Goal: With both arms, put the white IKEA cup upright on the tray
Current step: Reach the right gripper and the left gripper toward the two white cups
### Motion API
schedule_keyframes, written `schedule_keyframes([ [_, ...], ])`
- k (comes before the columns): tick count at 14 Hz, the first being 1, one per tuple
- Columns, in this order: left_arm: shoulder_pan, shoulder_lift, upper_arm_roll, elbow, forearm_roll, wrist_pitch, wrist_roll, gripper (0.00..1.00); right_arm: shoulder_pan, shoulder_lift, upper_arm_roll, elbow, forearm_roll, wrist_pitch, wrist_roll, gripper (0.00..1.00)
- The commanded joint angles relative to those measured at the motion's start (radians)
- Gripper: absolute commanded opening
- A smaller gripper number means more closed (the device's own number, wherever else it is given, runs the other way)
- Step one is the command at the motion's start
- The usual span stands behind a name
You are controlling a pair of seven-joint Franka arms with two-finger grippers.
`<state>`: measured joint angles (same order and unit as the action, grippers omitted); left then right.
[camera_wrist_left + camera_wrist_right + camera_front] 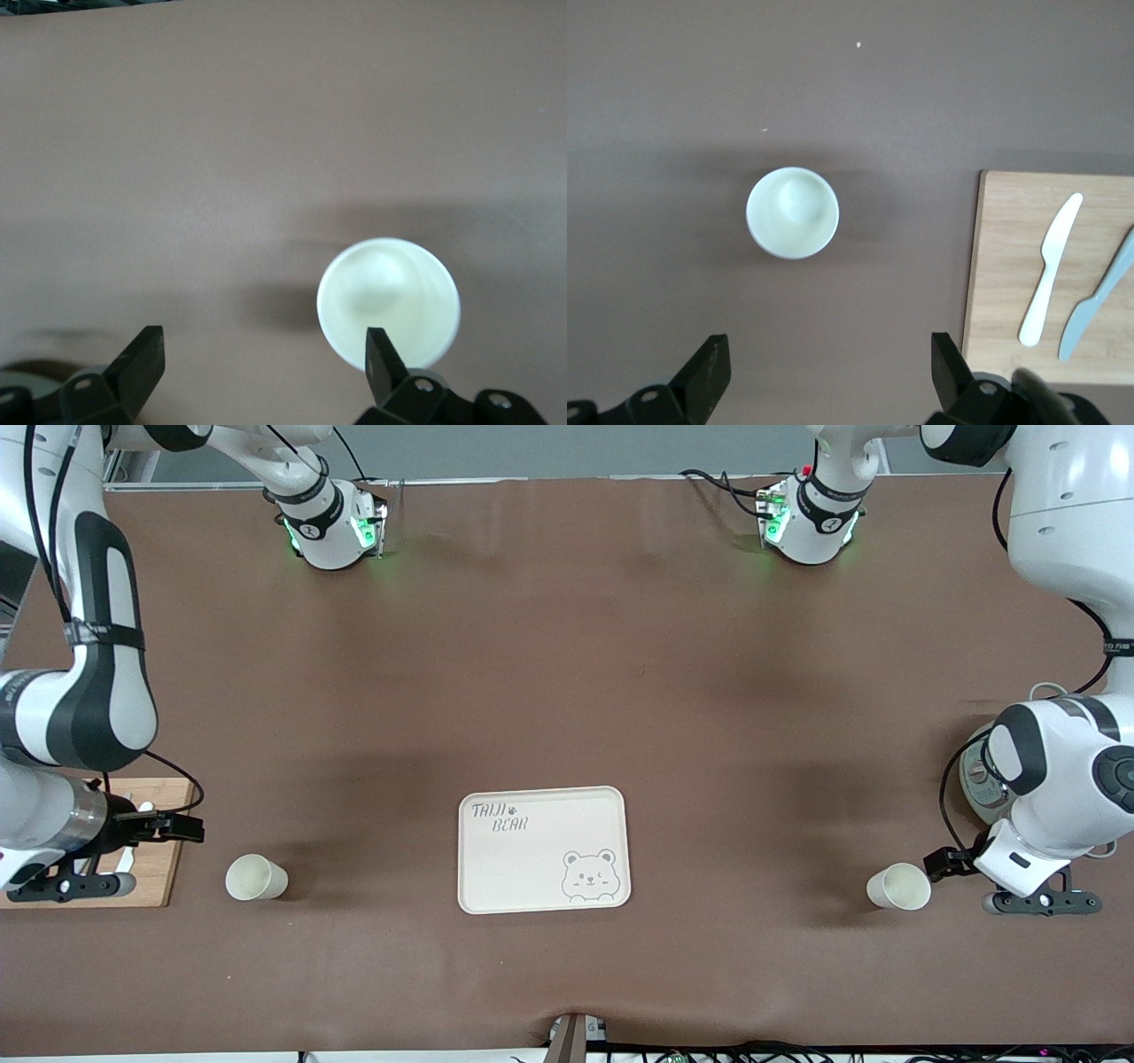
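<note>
I am viewing two white cups, both upright on the surface: one cup (pixel 898 887) toward the left arm's end, the other cup (pixel 255 877) toward the right arm's end. Each looks light, stiff and smooth; I am planning a gentle pinch across the rim wall. Both appear empty. The tray (pixel 543 849) is lying between them, empty. The left gripper (pixel 266 350) is hovering beside its cup, fingers spread. The right gripper (pixel 828 354), fingers spread, is hanging over a bamboo board (pixel 1050 274) carrying two knives.
</note>
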<state>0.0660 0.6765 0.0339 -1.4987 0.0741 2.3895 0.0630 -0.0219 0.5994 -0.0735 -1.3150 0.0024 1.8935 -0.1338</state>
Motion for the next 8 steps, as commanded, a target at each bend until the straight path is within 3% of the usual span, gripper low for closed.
schedule_keyframes([
  [1,0.009,0.038,-0.008,0.015,0.006,0.055,0.014,1.00,-0.033,0.046,0.009,0.017,-0.007,0.050,-0.009,1.00],
  [8,-0.003,0.097,-0.017,0.009,-0.047,0.149,-0.002,1.00,-0.036,0.163,0.009,0.017,-0.010,0.193,-0.006,1.00],
])
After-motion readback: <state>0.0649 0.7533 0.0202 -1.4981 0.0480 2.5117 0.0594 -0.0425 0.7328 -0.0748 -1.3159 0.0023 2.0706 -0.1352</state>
